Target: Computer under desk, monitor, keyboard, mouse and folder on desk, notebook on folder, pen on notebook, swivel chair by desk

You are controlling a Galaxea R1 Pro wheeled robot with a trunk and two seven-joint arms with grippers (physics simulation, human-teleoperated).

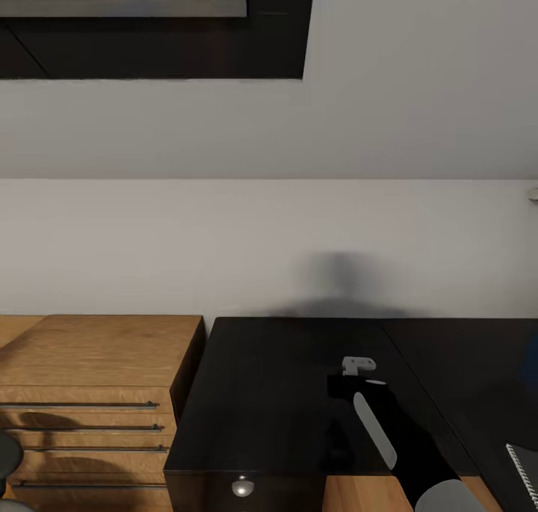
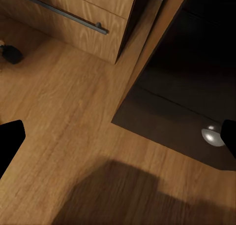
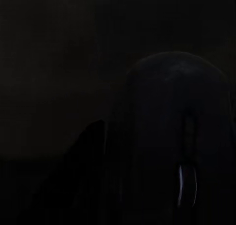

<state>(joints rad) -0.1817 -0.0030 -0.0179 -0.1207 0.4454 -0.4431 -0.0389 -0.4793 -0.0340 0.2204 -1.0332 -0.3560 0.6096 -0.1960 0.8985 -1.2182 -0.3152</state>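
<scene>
The desk has a glossy black top, and a round silver drawer knob shows on its front. My right arm reaches in over the top, with the right gripper low above the middle of it. The right wrist view is almost black. A dark rounded shape with a thin glint sits close to that camera, and I cannot tell what it is or how the jaws stand. At the frame's right edge lies a flat corner with a silver rim, the spiral-bound notebook. My left gripper hangs open above the floor beside the desk's drawer unit.
A light wooden low cabinet with long bar handles stands against the desk's left end. In the left wrist view I see wooden floor, the silver knob and a black castor. A white wall lies behind the desk.
</scene>
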